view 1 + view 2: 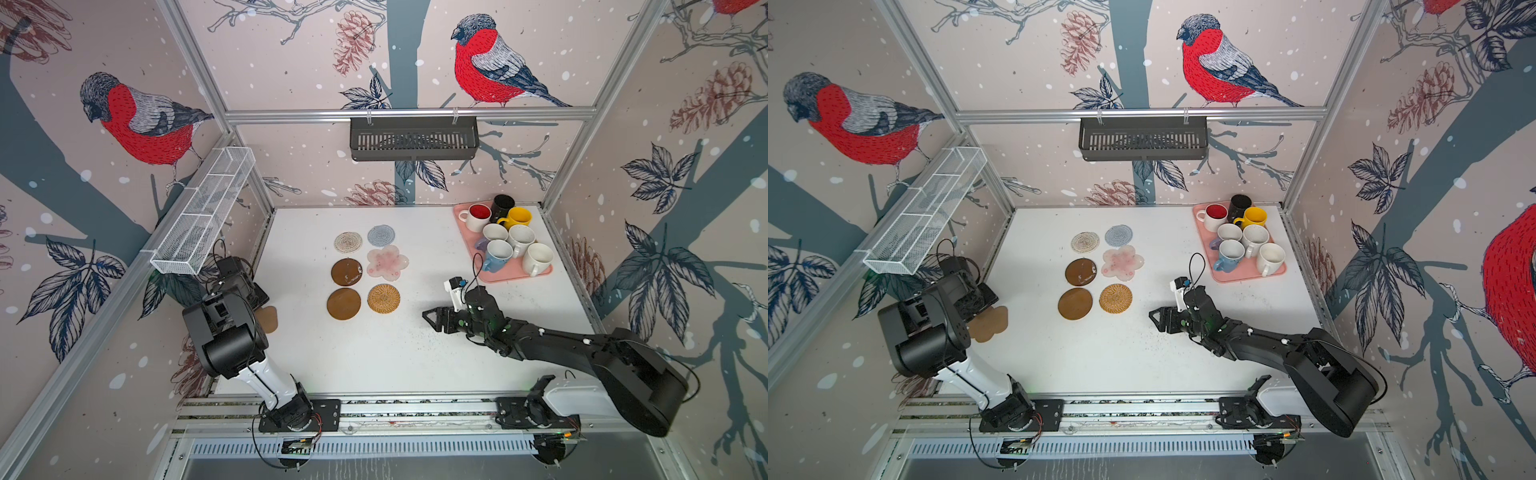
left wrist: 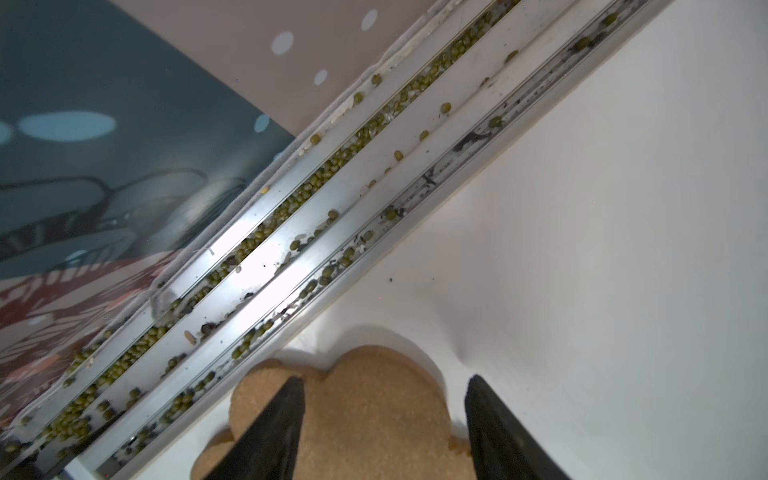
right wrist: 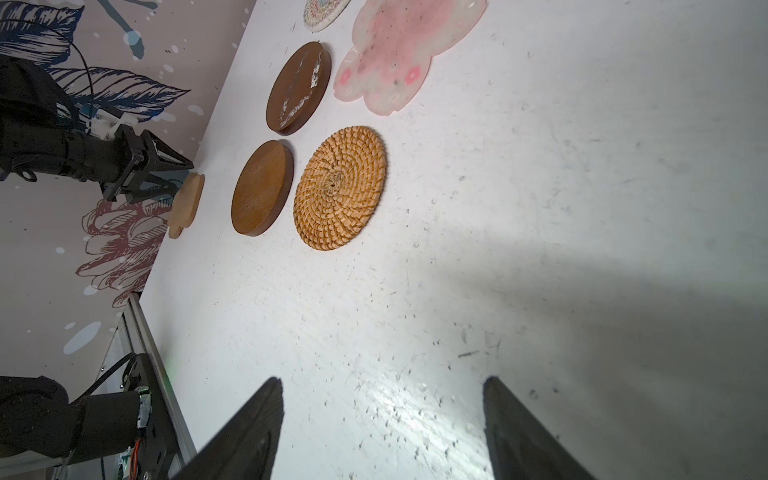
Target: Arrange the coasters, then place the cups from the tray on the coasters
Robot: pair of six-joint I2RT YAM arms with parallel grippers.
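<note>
Six coasters lie in two columns mid-table: beige woven [image 1: 348, 242], grey-blue woven [image 1: 381, 235], brown disc [image 1: 346, 272], pink flower [image 1: 387, 262], brown disc [image 1: 343, 304], tan wicker [image 1: 383, 297]. The cork flower coaster [image 1: 270, 318] [image 2: 365, 415] lies at the table's left edge. My left gripper [image 2: 385, 377] is open and straddles it, one finger over a lobe, the other at its rim. My right gripper [image 1: 430, 320] [image 3: 383, 380] hangs open and empty over bare table, right of the wicker round. The pink tray [image 1: 511, 276] at the back right holds several cups, among them yellow [image 1: 517, 218], black [image 1: 503, 205] and light blue [image 1: 496, 255].
A grooved aluminium rail [image 2: 291, 232] scattered with green beans runs along the table's left edge, right beside the cork coaster. A white wire rack [image 1: 203, 212] hangs on the left wall above my left arm. A dark slotted basket [image 1: 413, 139] hangs on the back wall.
</note>
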